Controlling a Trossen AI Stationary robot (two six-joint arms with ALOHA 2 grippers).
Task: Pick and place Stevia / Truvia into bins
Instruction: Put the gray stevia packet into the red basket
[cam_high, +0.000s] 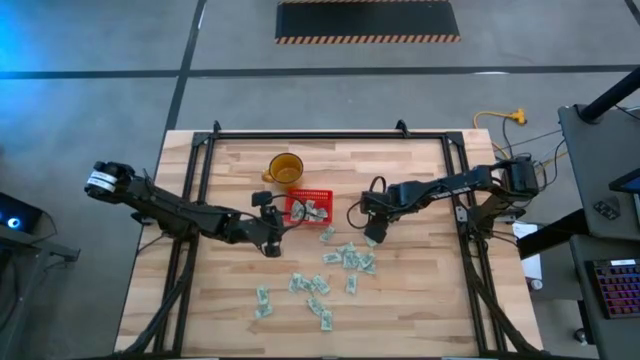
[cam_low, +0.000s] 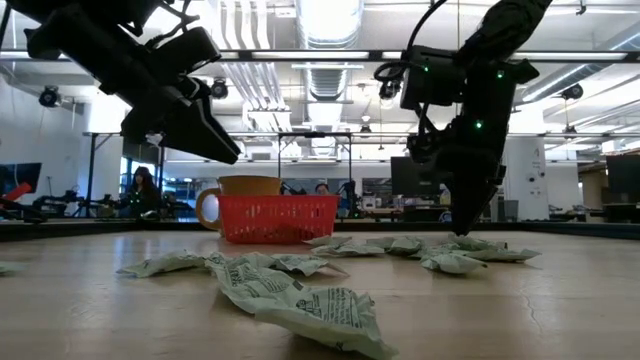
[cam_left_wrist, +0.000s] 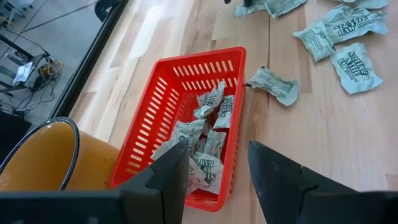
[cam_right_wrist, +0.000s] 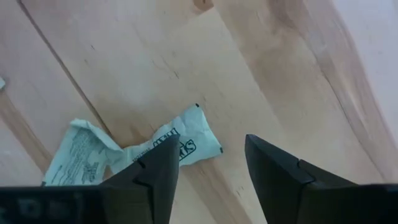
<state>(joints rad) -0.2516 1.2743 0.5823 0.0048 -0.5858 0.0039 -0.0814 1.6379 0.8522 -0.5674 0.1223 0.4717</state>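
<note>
Just ahead of the right gripper (cam_right_wrist: 208, 165), whose jaws stand spread and empty, one crumpled sachet (cam_right_wrist: 124, 152) lies flat on the counter (cam_right_wrist: 267, 68). Beyond the left gripper (cam_left_wrist: 214, 168), its jaws also parted around nothing, the red basket (cam_left_wrist: 155, 106) holds several sachets; more lie scattered past it.

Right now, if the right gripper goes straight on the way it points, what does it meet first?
Probably the pale green sachet lying on the table just ahead of the open right gripper; depth is unclear, so bare wood beside it is possible.
</note>
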